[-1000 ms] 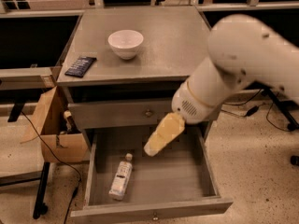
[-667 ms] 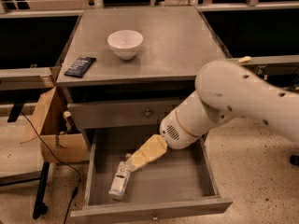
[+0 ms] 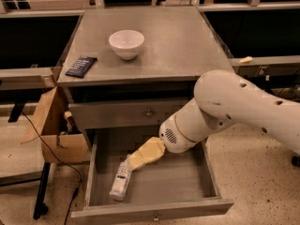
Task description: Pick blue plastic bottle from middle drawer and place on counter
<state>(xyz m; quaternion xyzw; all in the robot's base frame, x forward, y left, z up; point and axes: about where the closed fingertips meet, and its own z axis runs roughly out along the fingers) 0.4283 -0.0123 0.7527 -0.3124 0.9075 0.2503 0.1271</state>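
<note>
The blue plastic bottle (image 3: pixel 120 182) lies flat in the open middle drawer (image 3: pixel 154 210), at its left side, cap toward the back. My gripper (image 3: pixel 132 162) reaches down into the drawer from the right on a thick white arm (image 3: pixel 234 111), its yellowish tip right at the bottle's cap end. The counter (image 3: pixel 178 41) is the grey cabinet top above, carrying a white bowl (image 3: pixel 126 43) and a dark flat packet (image 3: pixel 81 66). The drawer above (image 3: pixel 140 112) is closed.
An open cardboard box (image 3: pixel 54 125) stands left of the cabinet beside a black stand leg (image 3: pixel 42 196) and a cable. Dark tables flank the cabinet on both sides. The floor is speckled.
My arm has swung down and left, from above the drawer's right side to the bottle's cap end. The bottle has not moved.
</note>
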